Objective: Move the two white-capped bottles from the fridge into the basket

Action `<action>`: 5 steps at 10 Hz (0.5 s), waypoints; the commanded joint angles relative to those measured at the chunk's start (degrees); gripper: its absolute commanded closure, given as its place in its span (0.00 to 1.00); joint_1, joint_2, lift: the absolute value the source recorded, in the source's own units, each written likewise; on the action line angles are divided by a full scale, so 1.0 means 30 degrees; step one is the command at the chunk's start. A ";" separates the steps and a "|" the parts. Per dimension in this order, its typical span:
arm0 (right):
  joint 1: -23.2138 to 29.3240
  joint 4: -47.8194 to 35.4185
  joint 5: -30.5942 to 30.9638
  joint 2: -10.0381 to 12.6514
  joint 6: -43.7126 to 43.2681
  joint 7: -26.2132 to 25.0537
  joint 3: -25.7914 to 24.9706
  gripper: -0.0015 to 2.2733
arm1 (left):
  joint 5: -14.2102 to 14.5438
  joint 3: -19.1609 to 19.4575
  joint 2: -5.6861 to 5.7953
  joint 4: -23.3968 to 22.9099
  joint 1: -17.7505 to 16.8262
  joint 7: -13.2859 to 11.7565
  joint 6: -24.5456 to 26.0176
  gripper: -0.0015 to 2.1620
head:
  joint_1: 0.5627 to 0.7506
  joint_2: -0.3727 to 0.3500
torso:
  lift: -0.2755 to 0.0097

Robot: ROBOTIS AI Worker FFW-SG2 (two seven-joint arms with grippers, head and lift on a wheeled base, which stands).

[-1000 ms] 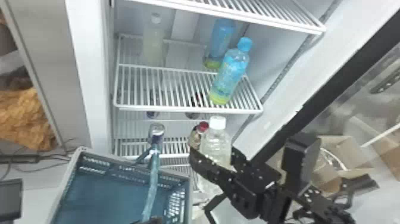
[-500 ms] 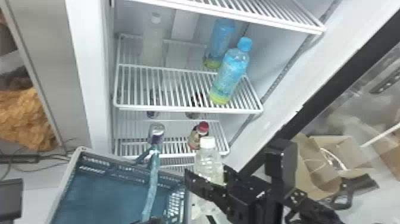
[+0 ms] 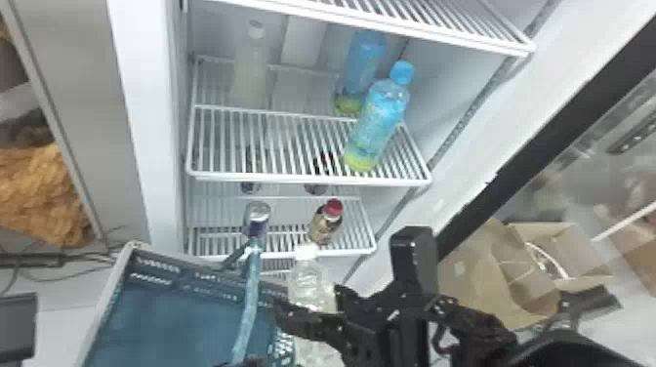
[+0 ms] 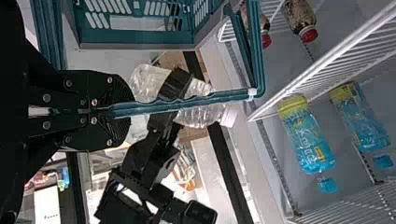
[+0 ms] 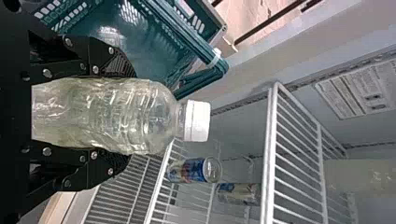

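White-capped bottle: the held one stood roughly upright, cap up, at the lower centre of the head view, just beside the basket's near-right edge and not inside it.
Right claw: closed in to the bottle's width, its dark fingers pressing both flanks.
Left claw: pinched nearly together around the basket's handle.
Basket: lower left of the head view, its opening within short reach of the held bottle.
Second white-capped bottle: upper left of the frame, standing far back on the wire shelf.
Basket risk: the raised handle crossed the opening, so a low or hasty swing could have snagged the bottle's base on bar or rim. Held by its handle, the basket might have tipped if knocked.
Grip risk: thin plastic walls could have buckled or slid under uneven squeezing.
Shelf risk: reaching for the rear bottle might have toppled the blue-capped bottle or caught the shelf's front wire.
Bottle make: clear, ribbed, wavy-sided, with rounded shoulders and a smooth, squat cap.
Basket make: teal plastic, slotted walls, squared corners; its handle a long slim bar.
Shelf make: white, narrow parallel rods inside a thicker frame.
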 commanded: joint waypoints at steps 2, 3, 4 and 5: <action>-0.2016 0.2460 -0.0285 -0.0402 0.0128 0.1218 0.0920 0.42 | -0.0038 0.0028 -0.0012 0.0014 0.0001 0.0001 -0.0046 0.55 | 0.70 0.07 | 0.97; -0.2860 0.3632 -0.0437 -0.0490 0.0128 0.1921 0.1225 0.42 | -0.0038 0.0028 -0.0012 0.0014 0.0001 0.0001 -0.0046 0.55 | 0.70 0.08 | 0.97; -0.3329 0.4288 -0.0437 -0.0549 0.0128 0.2389 0.1453 0.42 | -0.0038 0.0028 -0.0012 0.0014 0.0001 0.0001 -0.0046 0.55 | 0.70 0.12 | 0.97; -0.3423 0.4382 -0.0361 -0.0578 0.0128 0.2507 0.1530 0.38 | -0.0038 0.0028 -0.0012 0.0014 0.0001 0.0001 -0.0046 0.55 | 0.70 0.15 | 0.97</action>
